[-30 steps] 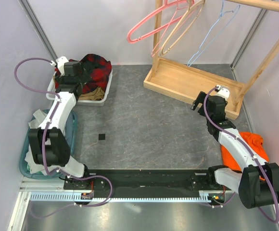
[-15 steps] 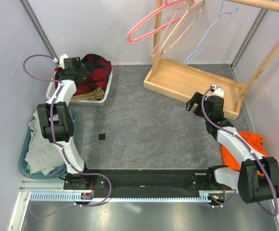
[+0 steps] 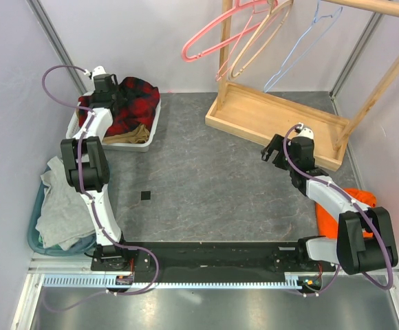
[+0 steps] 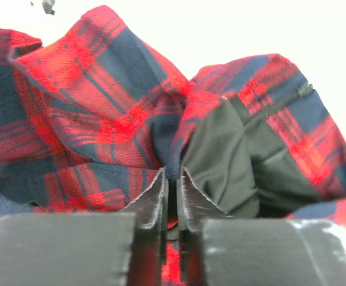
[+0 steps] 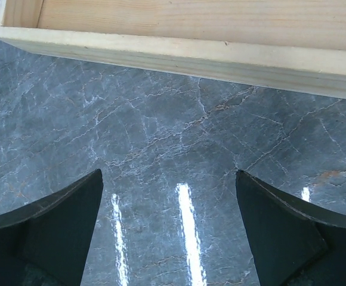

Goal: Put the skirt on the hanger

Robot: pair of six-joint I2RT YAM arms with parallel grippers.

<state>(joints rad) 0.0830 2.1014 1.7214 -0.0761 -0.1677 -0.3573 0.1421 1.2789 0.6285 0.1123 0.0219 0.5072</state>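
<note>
Pinching a fold of the red plaid skirt (image 4: pixel 95 101), the left hand (image 4: pixel 172 182) has its two fingers (image 4: pixel 152 205) nearly together, with only a narrow slit between them and plaid cloth caught in it. Dark lining of the same skirt bulges just to the right of the fingertips. Seen from above, this hand sits at the far left of the surface (image 3: pixel 206 179), over a white bin (image 3: pixel 154 126) heaped with the skirt. Another cloth (image 3: pixel 133 133) lies in that same bin, on the side of the left hand nearer the arm bases and a little to its right. Only a small tan-brown patch of that cloth shows at the bin's near edge, apart from the fingertips; the rest is hidden beneath the plaid.

The right hand (image 5: pixel 168 229) hangs over bare grey surface with its fingers spread wide and nothing between them. Just beyond it runs the pale wooden tray (image 5: pixel 179 56) that forms the foot of a wooden rack (image 3: pixel 225 48). The pink hanger (image 3: pixel 213 36) hangs from that rack, well beyond the right hand and to its left, high above the tray. Behind the right hand, beside its arm, lies an orange garment (image 3: pixel 364 201). Behind the left hand, a blue basket (image 3: pixel 31 234) holds grey cloth (image 3: pixel 58 213).
</note>
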